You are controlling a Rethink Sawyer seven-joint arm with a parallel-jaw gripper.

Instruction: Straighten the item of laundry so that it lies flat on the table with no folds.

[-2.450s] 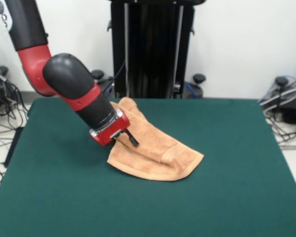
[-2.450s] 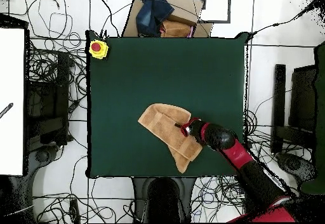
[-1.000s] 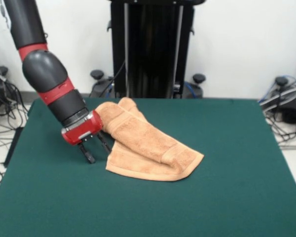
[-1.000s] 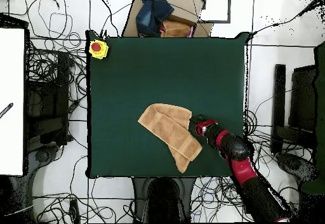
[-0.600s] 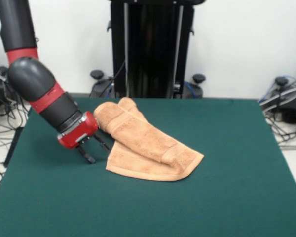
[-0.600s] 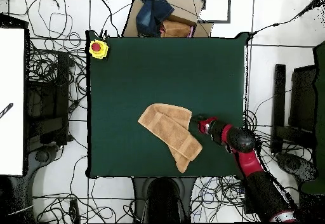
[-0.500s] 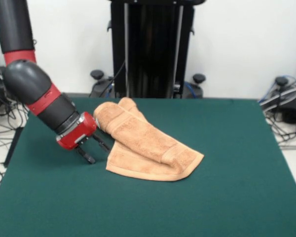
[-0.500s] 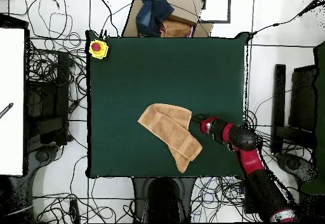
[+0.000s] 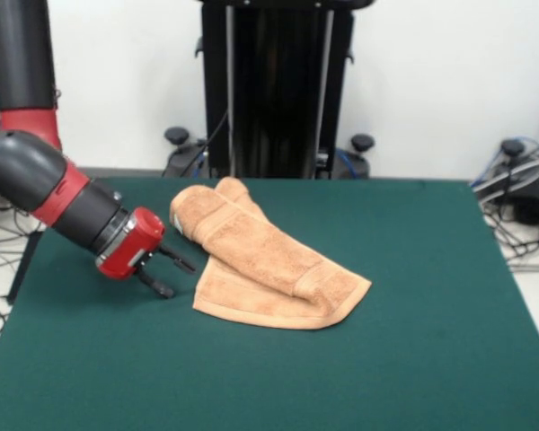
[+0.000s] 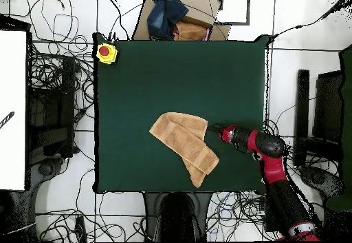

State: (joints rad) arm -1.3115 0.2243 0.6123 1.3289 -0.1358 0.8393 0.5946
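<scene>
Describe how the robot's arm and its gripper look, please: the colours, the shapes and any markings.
The arm is made of thick round black segments joined by red bands, with a bulbous black elbow. A silver ring sits behind a boxy red wrist block. The gripper has two thin black fingers. No markings or loose cables show on it.

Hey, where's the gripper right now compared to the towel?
In the front view, the gripper is open and low over the table, just left of the folded towel and not touching it. In the overhead view it sits right of the towel.
</scene>
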